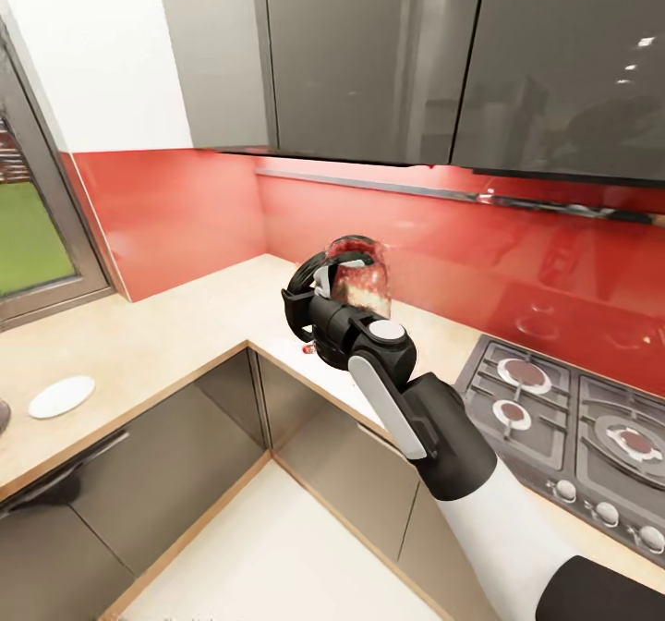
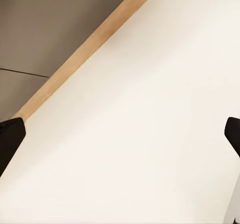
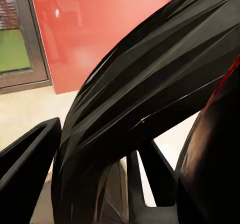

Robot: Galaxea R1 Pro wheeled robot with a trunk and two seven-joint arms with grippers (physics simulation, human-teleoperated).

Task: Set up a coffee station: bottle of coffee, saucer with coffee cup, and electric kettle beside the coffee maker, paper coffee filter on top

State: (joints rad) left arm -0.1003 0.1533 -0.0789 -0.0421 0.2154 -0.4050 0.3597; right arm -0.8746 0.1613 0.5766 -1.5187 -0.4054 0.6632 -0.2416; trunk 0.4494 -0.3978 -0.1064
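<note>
In the head view my right gripper (image 1: 312,314) is shut on the black loop handle of the electric kettle (image 1: 360,279). It holds the kettle above the inner corner of the beige kitchen countertop (image 1: 185,325). The glass body mirrors the red wall. The right wrist view is close on that kettle handle (image 3: 150,84), with one black finger (image 3: 30,154) beside it. The white saucer (image 1: 60,395) lies flat on the countertop's left run, far from the kettle. My left gripper (image 2: 121,136) is open with nothing in it, over pale floor.
A gas hob (image 1: 573,427) is set into the counter at the right. A red splashback (image 1: 185,214) and glossy grey wall cabinets (image 1: 369,57) stand behind and above. A window (image 1: 28,233) is at the left. Grey base cabinets (image 1: 212,436) border the floor.
</note>
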